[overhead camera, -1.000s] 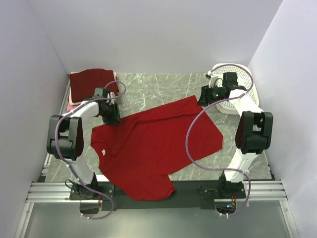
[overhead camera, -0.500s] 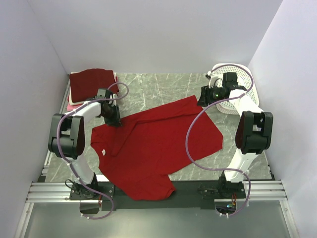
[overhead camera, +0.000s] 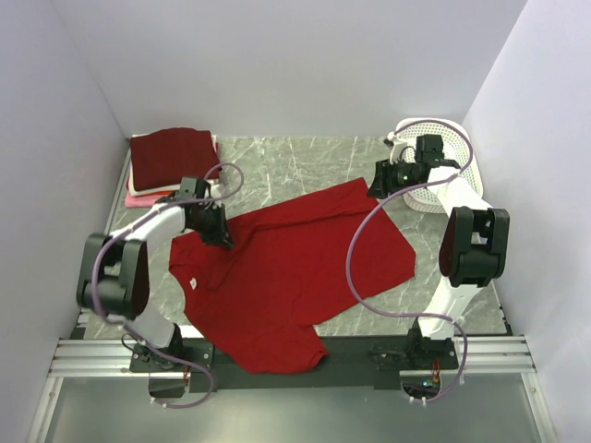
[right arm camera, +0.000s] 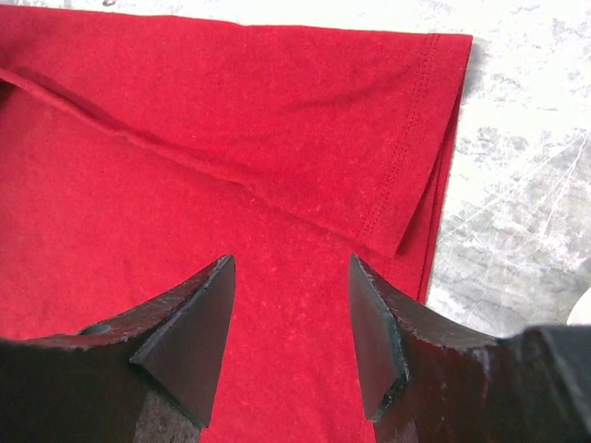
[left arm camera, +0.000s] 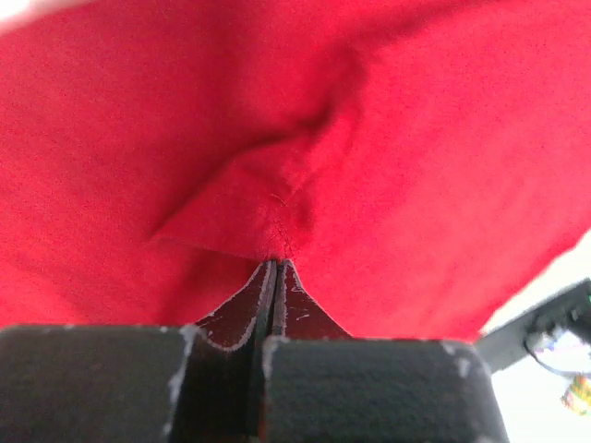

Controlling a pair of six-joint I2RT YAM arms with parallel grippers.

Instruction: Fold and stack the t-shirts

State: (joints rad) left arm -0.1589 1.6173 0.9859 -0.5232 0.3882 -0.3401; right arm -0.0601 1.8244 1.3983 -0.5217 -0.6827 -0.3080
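Red shirt [overhead camera: 295, 268] lay spread on the worktop [overhead camera: 277, 161], left pincer [left arm camera: 275, 265] clamped on a thin pinch of a fold inside its left part and right pincer [right arm camera: 290, 318] standing wide above the opposite corner, gripping nothing; a lift from one small hold could slip or skew the cloth.

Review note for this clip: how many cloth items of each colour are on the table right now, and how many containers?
Bright red t-shirt, spread out: 1
Dark maroon folded shirt, top of the stack: 1
Pink folded cloth, only its edge showing beneath: 1
White folded cloth, only its edge showing in the middle: 1
White perforated basket: 1
Total: 5
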